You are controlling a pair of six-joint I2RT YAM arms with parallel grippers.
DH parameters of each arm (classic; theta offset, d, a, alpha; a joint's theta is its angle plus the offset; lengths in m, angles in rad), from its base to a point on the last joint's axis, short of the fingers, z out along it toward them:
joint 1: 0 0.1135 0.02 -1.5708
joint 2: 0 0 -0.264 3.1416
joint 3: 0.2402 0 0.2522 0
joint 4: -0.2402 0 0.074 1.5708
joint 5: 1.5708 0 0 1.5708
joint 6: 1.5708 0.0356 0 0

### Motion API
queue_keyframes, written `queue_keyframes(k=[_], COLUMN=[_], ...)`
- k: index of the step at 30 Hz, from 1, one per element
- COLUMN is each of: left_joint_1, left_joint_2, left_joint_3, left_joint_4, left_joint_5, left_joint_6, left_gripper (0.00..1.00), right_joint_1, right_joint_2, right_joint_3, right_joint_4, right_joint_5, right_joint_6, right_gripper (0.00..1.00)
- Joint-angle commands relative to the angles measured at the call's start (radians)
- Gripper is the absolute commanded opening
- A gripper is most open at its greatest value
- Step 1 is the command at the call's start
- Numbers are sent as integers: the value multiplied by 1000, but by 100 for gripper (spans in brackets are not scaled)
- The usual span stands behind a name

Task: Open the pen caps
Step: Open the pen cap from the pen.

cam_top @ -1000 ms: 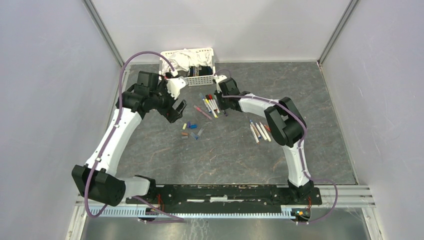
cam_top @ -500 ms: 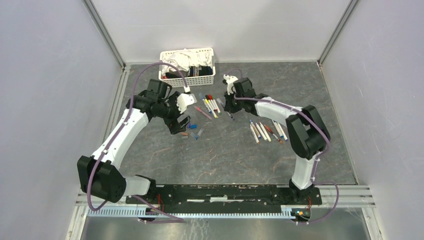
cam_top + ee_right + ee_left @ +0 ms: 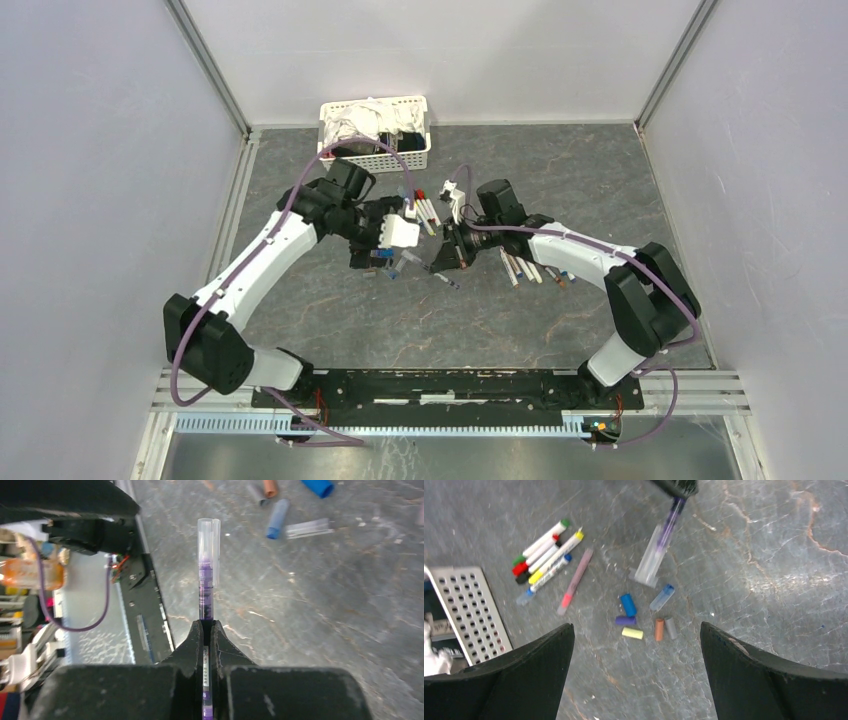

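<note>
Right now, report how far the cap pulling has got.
Done: several loose caps lie together on the table. In hand: the right gripper is shut on a purple pen whose clear cap is on; the open left gripper hovers apart from it. Left: that cap, plus the bunch of pens beside the basket, which look capped.

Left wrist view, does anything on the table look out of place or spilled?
Nothing looks damaged. Loose caps lie scattered on the table, and a pink pen lies angled away from the pen bundle.
</note>
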State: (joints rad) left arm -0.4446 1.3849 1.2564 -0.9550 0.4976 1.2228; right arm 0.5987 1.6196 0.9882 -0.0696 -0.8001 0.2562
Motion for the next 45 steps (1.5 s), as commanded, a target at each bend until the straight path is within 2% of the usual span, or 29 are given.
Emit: queue_keyframes(k=[1,3,8,13,18,19,21,23,26,33,35,38,39,45], left_joint_1=[-88,-125,-186,-217,-233,-233,-234,-235,-235,-235,-235,-235,-235,-198], left_joint_2=[-23,-14,27,44,53,55,55,53,47,41,40,39,40,48], left_joint_3=[24,30,37,9,-5,-5,-10,-14,-9,1,0,-8,-15,-63], left_joint_4=[-65,-71,-109,-80,-31,-28,-17,-10,-2,-8,-9,-20,-24,-16], left_joint_5=[-26,-48,-100,-135,-162,-162,-171,-177,-177,-167,-166,-181,-196,-362], left_joint_6=[149,144,131,109,69,63,53,46,29,8,5,18,25,107], left_gripper=[100,97,83,61,29,22,11,3,2,2,2,2,2,2], right_joint_1=[10,17,20,22,23,25,31,42,67,109,112,110,107,75], right_joint_2=[-39,-30,-9,-5,5,5,5,7,29,99,107,99,93,20], right_joint_3=[11,11,13,15,15,13,5,-4,-1,47,60,66,64,-3], right_joint_4=[99,129,156,175,189,192,197,218,250,312,311,270,232,-27], right_joint_5=[-165,-190,-201,-206,-211,-210,-206,-204,-203,-197,-193,-168,-150,-48], right_joint_6=[74,101,141,165,179,181,182,192,214,272,276,243,219,24], right_gripper=[0,0,0,0,0,2,15,24,31,30,25,3,0,0])
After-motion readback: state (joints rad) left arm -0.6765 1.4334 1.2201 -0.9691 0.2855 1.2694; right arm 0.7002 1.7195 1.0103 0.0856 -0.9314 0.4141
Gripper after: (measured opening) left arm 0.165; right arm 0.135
